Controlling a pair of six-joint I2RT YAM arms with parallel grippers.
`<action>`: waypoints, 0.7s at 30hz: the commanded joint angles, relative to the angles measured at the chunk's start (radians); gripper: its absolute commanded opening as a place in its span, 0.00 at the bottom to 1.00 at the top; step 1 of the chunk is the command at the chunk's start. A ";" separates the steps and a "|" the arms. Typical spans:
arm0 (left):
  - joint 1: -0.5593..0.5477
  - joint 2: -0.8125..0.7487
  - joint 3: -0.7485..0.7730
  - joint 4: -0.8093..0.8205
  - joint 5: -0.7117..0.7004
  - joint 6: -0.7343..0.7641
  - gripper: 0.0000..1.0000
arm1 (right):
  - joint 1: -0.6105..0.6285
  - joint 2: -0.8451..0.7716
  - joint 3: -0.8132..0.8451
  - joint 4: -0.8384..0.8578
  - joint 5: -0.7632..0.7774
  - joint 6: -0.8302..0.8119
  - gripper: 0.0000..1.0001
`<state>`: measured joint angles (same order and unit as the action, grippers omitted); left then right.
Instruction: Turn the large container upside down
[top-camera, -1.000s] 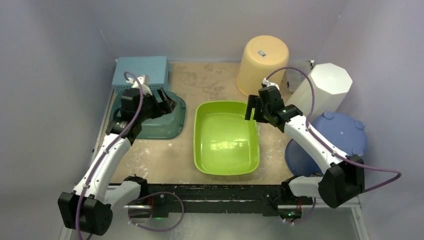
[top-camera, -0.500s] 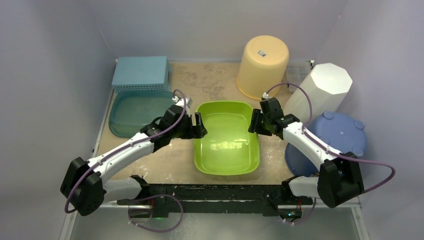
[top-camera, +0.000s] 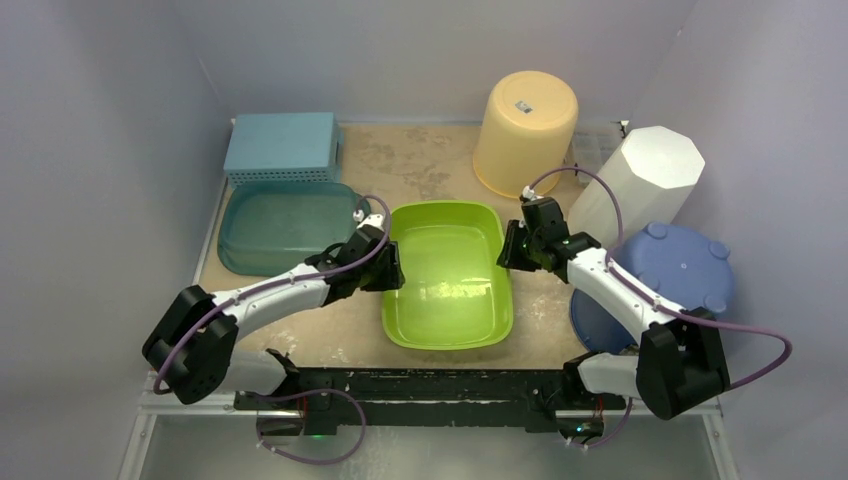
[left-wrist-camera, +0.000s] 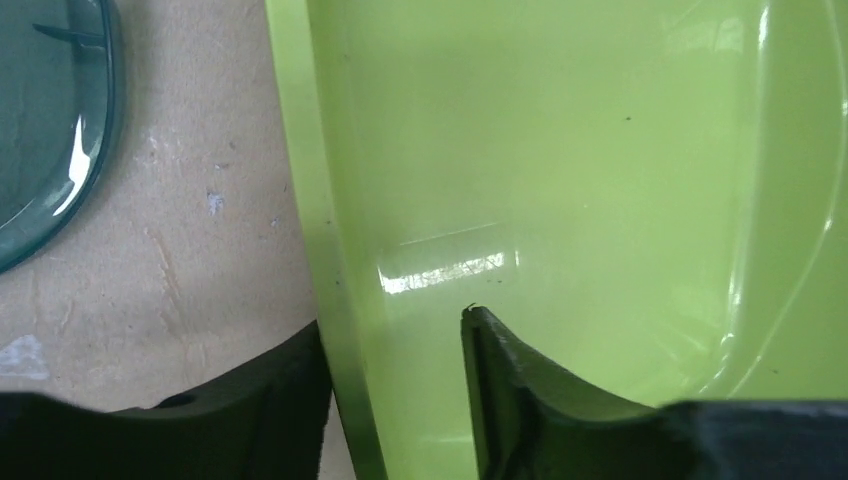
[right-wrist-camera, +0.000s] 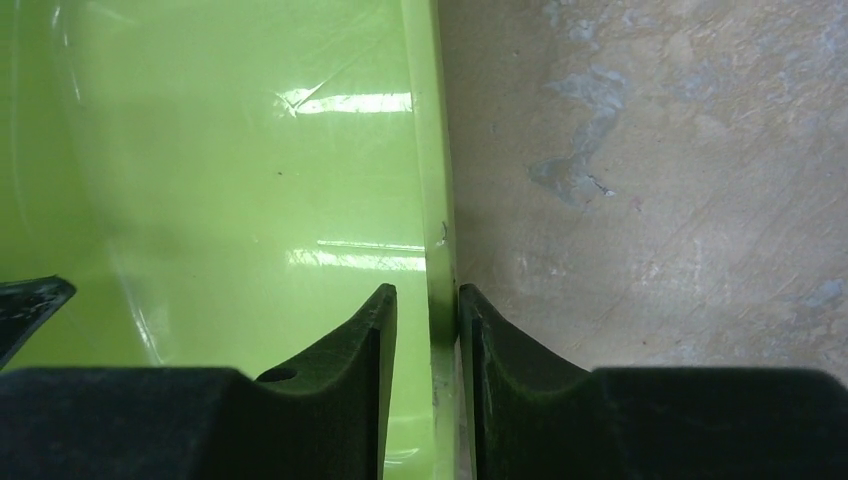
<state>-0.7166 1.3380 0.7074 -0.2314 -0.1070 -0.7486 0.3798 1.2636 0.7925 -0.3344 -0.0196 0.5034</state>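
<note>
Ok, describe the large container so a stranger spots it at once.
On the table, between the left arm and right arm, sits a rectangular tub, open side up. It alone is lime-green: the teal basin to its left is darker, the yellow bucket behind is round.

Container btw L pincer, R pincer

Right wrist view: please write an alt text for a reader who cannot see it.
The black right claw straddles the rim of a glossy lime-green plastic tub, one finger inside and one outside, with only a narrow gap. A worn, stained beige tabletop fills the right side.
</note>
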 joint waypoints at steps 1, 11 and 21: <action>-0.006 0.017 -0.034 0.099 0.009 -0.044 0.38 | -0.001 -0.024 0.023 0.056 -0.078 -0.011 0.32; -0.009 -0.007 -0.121 0.166 0.019 -0.091 0.00 | -0.001 -0.018 -0.020 0.142 -0.246 0.065 0.43; -0.007 -0.142 -0.333 0.439 0.057 -0.228 0.00 | -0.001 -0.064 -0.043 0.227 -0.391 0.135 0.38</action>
<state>-0.7067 1.2270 0.4416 0.0471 -0.1513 -0.9134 0.3576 1.2331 0.7498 -0.1871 -0.2302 0.5762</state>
